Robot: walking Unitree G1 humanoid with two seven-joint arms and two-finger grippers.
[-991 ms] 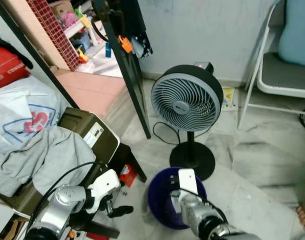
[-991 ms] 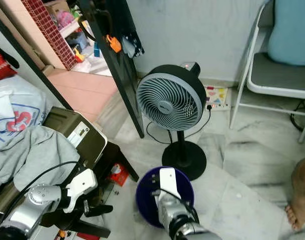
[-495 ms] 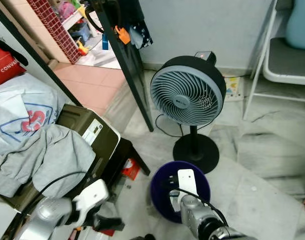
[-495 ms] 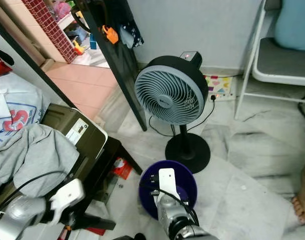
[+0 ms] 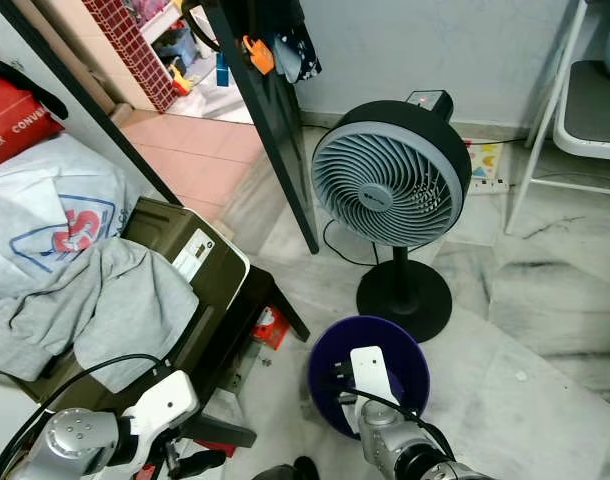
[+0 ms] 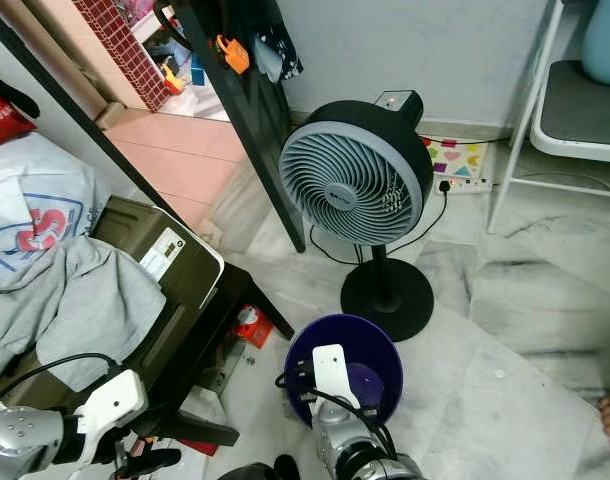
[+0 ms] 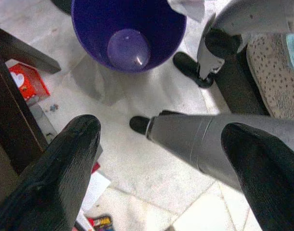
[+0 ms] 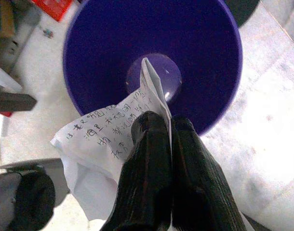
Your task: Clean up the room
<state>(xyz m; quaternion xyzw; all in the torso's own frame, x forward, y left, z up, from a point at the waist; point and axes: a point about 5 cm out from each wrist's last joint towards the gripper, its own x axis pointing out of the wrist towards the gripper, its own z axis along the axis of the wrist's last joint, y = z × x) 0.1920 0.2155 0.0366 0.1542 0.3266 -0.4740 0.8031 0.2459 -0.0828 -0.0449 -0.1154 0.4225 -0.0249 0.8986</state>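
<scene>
**Paper over the bin — release not yet made**

Right end effector: fingers pressed together on a sheet of handwritten paper, pinched near one edge. Paper hangs above the purple bin, its folded tip over the bin's mouth, but most of the sheet droops outside the near rim, toward the robot.

Risk, as I judge it: if the fingers part here, the sheet's bulk may drag it down outside the rim onto the floor, or it may drape over the rim. The standing fan sits just behind the bin; if it is running, its draught could blow light paper off course. Cannot tell whether it is.

Left end effector: fingers wide apart, nothing between them, held higher than the right one, near the dark worktop. A red packet lies on the floor by the bin.
</scene>
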